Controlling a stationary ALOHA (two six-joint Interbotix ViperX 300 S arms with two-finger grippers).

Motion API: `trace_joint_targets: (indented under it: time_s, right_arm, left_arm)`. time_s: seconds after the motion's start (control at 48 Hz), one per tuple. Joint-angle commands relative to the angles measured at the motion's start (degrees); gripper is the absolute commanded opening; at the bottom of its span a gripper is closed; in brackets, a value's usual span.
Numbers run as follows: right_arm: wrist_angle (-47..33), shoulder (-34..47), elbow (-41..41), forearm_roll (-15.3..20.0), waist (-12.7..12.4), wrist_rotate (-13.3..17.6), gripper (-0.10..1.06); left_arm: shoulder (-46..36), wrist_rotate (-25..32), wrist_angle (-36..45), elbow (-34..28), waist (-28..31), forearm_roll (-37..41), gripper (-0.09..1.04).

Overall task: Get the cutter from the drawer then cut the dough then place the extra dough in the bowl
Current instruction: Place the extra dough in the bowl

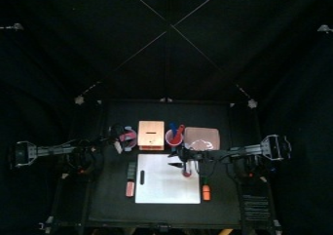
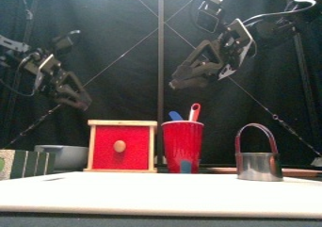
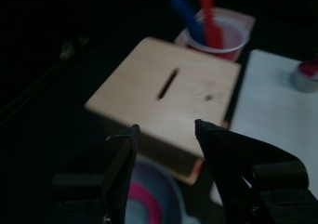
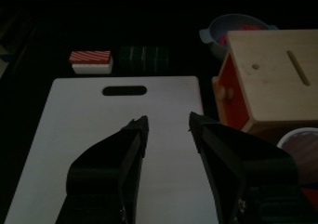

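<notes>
The metal cutter [image 2: 258,157] stands upright on the white cutting board with its wire handle arched over it. It is below the right claw [image 2: 183,82] and off to that claw's right side, well apart from the jaws.

The right claw hangs in the air over the white cutting board [image 4: 112,144]. Its jaws are parted by a narrow gap and hold nothing, and bare board shows between them. The red cup [image 2: 183,146], with a blue and a red toy knife in it, stands almost straight beneath this claw.

The wooden box [image 2: 122,146] is just left of the cup, with its red drawer front facing the table's front.

The left claw [image 2: 73,99] hovers on the box's far side from the cup. Its jaws are moderately wide and empty. The blue-grey bowl [image 2: 66,155] sits below it, and something pink shows inside.

Beyond the board's grip-hole end, away from the right claw's tips, lie dark green sushi blocks [image 4: 147,56]. A red-and-white striped toy [image 4: 89,59] lies just beside them.
</notes>
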Motion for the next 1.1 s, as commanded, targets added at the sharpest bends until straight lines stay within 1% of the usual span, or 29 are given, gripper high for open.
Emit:
trace_joint_targets:
  time_s: [0.021, 0.104, 0.208, 0.312, 0.417, 0.521, 0.667, 0.792, 1.104]
  right_arm:
    - [-3.34, -2.90, 1.05, 0.18, -1.41, 0.26, 0.79]
    - [-5.19, -4.04, 2.46, 0.53, -1.76, 0.44, 0.79]
    - [-6.77, -5.54, 3.78, 1.32, -1.85, 0.44, 0.79]
    - [-7.82, -6.77, 5.19, 1.41, -1.76, 0.44, 0.79]
    - [-8.00, -6.86, 6.33, 1.49, -1.85, 0.53, 0.79]
    - [-8.09, -6.86, 7.47, 2.20, -1.76, 0.44, 0.79]
    - [-8.26, -6.77, 8.53, 3.25, -1.67, 0.44, 0.79]
    - [-8.26, -6.77, 8.96, 4.04, -1.49, 0.44, 0.79]
    - [-8.17, -6.15, 9.40, 4.48, -1.85, 0.53, 0.79]
  left_arm:
    - [2.11, 0.00, -7.38, -1.49, -5.45, 2.46, 0.86]
    - [4.13, -0.18, -11.51, -1.93, -8.53, 2.81, 0.86]
    - [6.94, -1.23, -13.97, -2.99, -11.16, 2.72, 0.86]
    - [11.07, -5.10, -14.41, -4.57, -12.48, 2.64, 0.86]
    - [15.73, -9.40, -14.68, -5.98, -12.57, 3.16, 0.86]
    - [20.21, -11.87, -15.73, -7.65, -12.57, 4.57, 0.86]
    - [24.79, -12.30, -18.54, -10.63, -12.57, 6.42, 0.86]
    - [25.40, -12.13, -19.78, -12.04, -12.48, 6.59, 0.86]
    - [25.40, -12.13, -20.83, -11.69, -12.30, 6.59, 0.86]
